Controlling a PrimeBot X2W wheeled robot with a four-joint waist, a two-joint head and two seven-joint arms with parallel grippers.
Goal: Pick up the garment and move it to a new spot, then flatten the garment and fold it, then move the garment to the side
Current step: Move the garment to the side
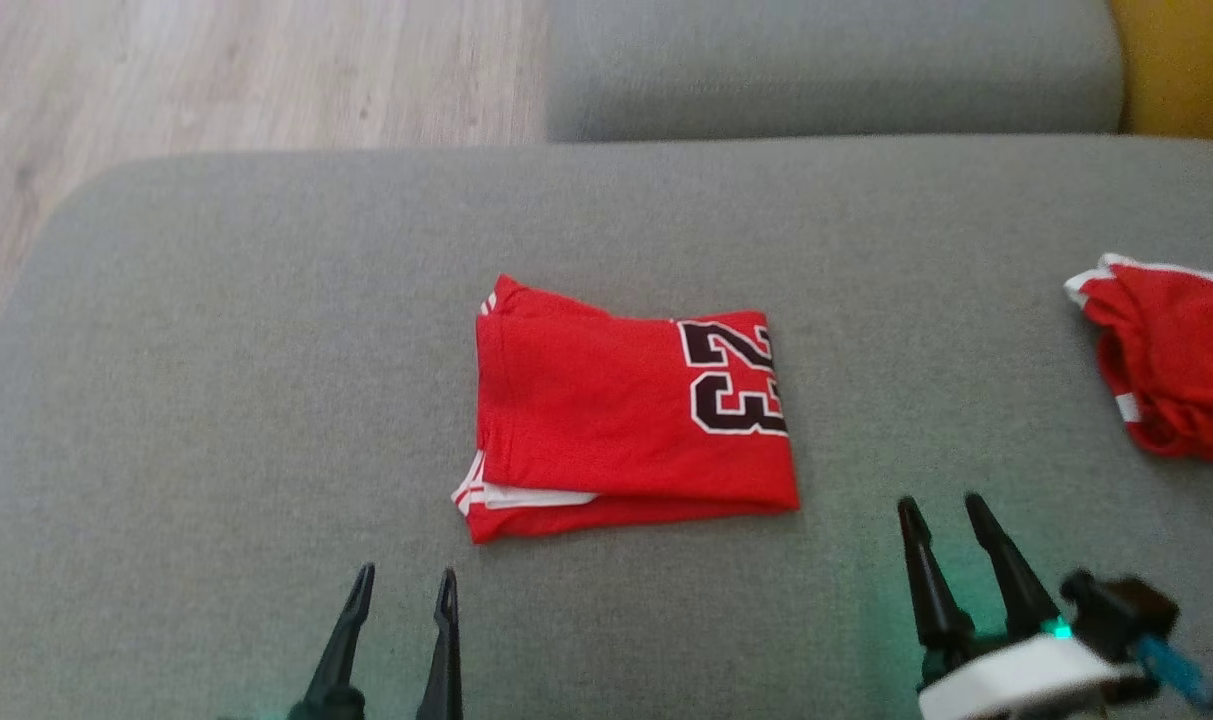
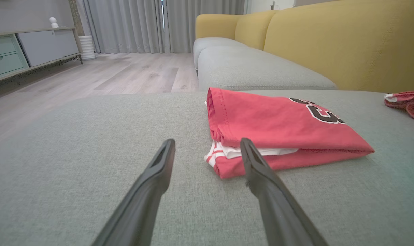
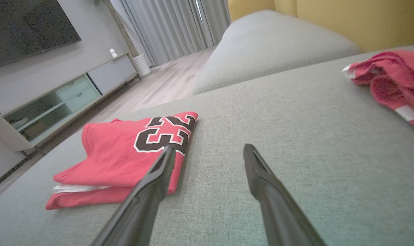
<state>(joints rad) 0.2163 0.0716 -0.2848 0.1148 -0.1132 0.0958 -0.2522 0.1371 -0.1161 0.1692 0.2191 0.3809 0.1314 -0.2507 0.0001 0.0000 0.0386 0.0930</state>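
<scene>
The garment (image 1: 606, 410) is a red jersey with a black "23", folded into a neat rectangle in the middle of the grey cushion (image 1: 216, 330). It also lies ahead in the left wrist view (image 2: 278, 126) and to the left in the right wrist view (image 3: 125, 150). My left gripper (image 1: 403, 588) stands open just in front of the garment's near left corner, touching nothing. My right gripper (image 1: 941, 508) is open too, in front of and to the right of the garment's near right corner. Both hold nothing.
A second red garment (image 1: 1171, 355) lies crumpled at the cushion's right edge. Another grey cushion (image 1: 826, 65) and a yellow backrest (image 1: 1181, 65) sit beyond. Wooden floor (image 1: 216, 70) lies past the far left edge. A low cabinet (image 2: 29, 48) stands by the wall.
</scene>
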